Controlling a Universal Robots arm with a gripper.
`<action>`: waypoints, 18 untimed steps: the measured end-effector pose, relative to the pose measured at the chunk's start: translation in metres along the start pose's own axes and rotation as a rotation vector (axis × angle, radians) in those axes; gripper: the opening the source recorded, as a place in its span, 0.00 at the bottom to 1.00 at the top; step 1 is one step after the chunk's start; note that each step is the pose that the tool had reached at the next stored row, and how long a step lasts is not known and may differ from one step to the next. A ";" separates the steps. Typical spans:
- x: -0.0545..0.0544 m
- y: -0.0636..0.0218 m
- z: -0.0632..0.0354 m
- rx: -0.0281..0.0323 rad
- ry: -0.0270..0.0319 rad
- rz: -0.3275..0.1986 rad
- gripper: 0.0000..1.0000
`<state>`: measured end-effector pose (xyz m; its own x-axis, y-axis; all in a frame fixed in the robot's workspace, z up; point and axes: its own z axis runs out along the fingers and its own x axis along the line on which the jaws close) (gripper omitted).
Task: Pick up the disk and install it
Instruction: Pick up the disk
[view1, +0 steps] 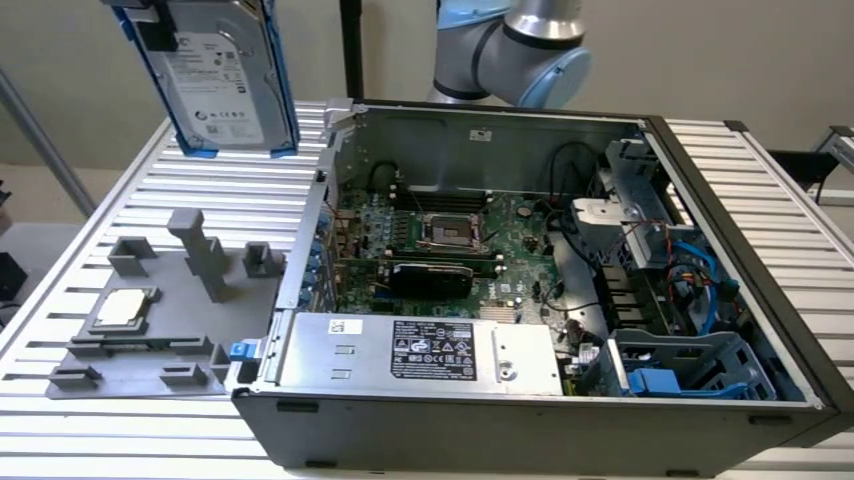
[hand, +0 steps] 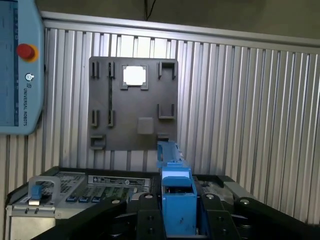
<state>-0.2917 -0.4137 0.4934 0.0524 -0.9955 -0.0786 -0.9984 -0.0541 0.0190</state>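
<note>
Item: the disk (view1: 227, 85), which we log upright above the slatted surface (view1: 200, 190), our hand (hand: 179, 212) clamped on its blue edge.

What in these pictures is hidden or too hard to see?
Exterior view: the disk is cut off by the upper edge; its label print is too small to read.
Wrist view: the disk is seen edge-on, label turned away.
Wrist view: control pendant cut off by the picture's edge.

Arm (view1: 514, 45): silver and pale-blue joint, bent, at top of exterior view. Gripper (hand: 177, 216) held high, pointing down. Black fingers (hand: 147, 217) clamped either side of disk (view1: 227, 85), which hangs upright, lifted.
</note>
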 end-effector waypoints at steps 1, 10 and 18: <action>0.002 -0.0034 -0.0012 -0.0002 0.0000 0.000 0.33; 0.021 -0.0395 -0.0085 -0.0016 -0.0001 0.000 0.33; 0.040 -0.0699 -0.0107 -0.0016 -0.0001 0.000 0.33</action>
<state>-0.2196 -0.4507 0.4996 0.0523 -0.9955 -0.0788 -0.9983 -0.0541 0.0206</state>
